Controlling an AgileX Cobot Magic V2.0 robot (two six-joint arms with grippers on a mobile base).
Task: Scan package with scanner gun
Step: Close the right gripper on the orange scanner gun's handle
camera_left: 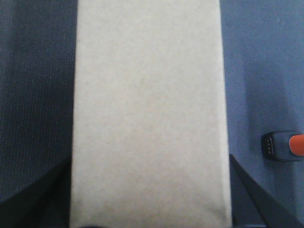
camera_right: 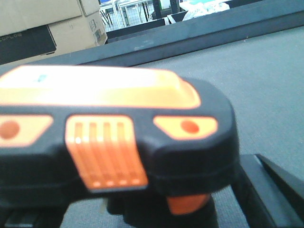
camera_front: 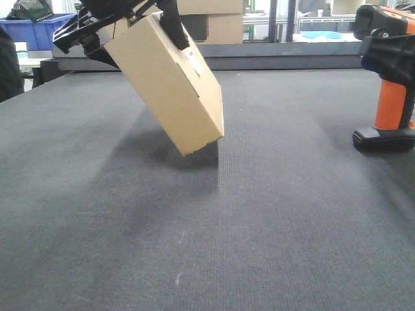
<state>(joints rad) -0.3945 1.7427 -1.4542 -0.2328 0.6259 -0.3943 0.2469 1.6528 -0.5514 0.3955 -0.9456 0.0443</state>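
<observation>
A: Gripping what, at upper left?
B: The left end effector (camera_front: pixel 133 29) clamps the package (camera_front: pixel 168 91). It hangs tilted, long axis slanting down to the right, low corner near the desk (camera_front: pixel 259 227), and its label (camera_front: pixel 194 65) faces right.
A: And far right?
B: The scanner (camera_front: pixel 392 97) stands on its base, well apart. The right end effector (camera_right: pixel 147 213) is nearest, and it is open. I'd say the scanner must aim left.
</observation>
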